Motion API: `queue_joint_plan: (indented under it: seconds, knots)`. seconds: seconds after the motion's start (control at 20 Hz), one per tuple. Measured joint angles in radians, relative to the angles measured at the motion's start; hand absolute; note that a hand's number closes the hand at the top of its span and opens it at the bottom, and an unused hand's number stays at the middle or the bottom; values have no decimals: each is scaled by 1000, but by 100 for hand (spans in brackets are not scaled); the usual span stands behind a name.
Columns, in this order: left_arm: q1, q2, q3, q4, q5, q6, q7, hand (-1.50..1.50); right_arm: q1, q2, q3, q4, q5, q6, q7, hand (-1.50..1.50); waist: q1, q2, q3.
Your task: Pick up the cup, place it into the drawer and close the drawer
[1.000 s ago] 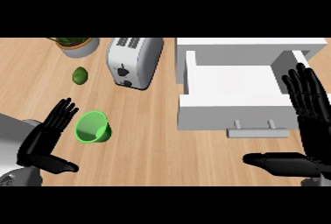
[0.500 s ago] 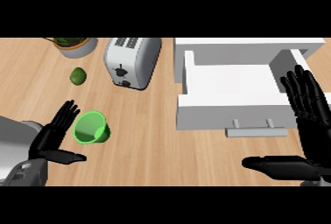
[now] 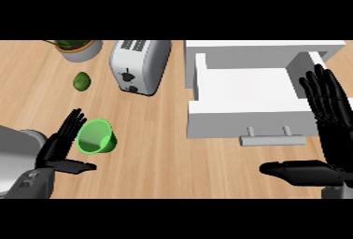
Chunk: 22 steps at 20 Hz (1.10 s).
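**Cup upright by the left hand, drawer open**

The cup (image 3: 95, 136) is green and stands upright on the wooden tabletop (image 3: 158, 154), its open mouth facing up. It sits at the left of the view, well apart from the drawer (image 3: 244, 91). No writing or label can be read on it.

The left hand (image 3: 60, 144) is just beside the cup on its left. Its fingers are straight and spread, pointing up the view, with the fingertips (image 3: 74, 116) near the cup's rim; the thumb sticks out to the right below the cup. Whether any finger touches the cup cannot be told. The hand holds nothing.

The drawer is white and pulled out of a white cabinet (image 3: 265, 47) at the upper right. Its inside shows bare white, and a grey bar handle (image 3: 273, 138) runs along its front.

The right hand (image 3: 329, 116) is at the right edge, beside the drawer's right wall, fingers straight and spread upward, thumb reaching left below the handle. It holds nothing.

Above the cup, a small green fruit (image 3: 82, 80) lies on the tabletop. To its right stands a white toaster (image 3: 140, 65) with two slots and dark knobs; no brand is legible. A potted plant (image 3: 74, 46) is at the upper left.
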Motion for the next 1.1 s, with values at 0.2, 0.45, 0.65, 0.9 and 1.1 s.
queue_joint_plan:
  seconds: [0.2,0.45,0.65,0.9,1.1]
  knots:
    - [-24,-7,-4,41,-11,16,-30,-150,-14,-5,-3,-6,-11,7,16,-150,-6,2,-1]
    - [-42,-21,-13,71,-22,24,-54,-150,-3,-3,-3,5,-9,14,-7,-150,-9,4,-1]
    - [-62,-23,-14,92,-25,23,-61,-150,3,-3,-8,16,-15,20,-16,-150,-12,5,-1]
    - [-84,-37,-7,107,-15,10,-58,-150,7,6,0,28,-12,22,-35,-150,-13,6,-2]
    - [-84,-56,-11,104,-11,-12,-57,-150,1,1,-2,19,-18,25,-15,-150,-14,5,-2]
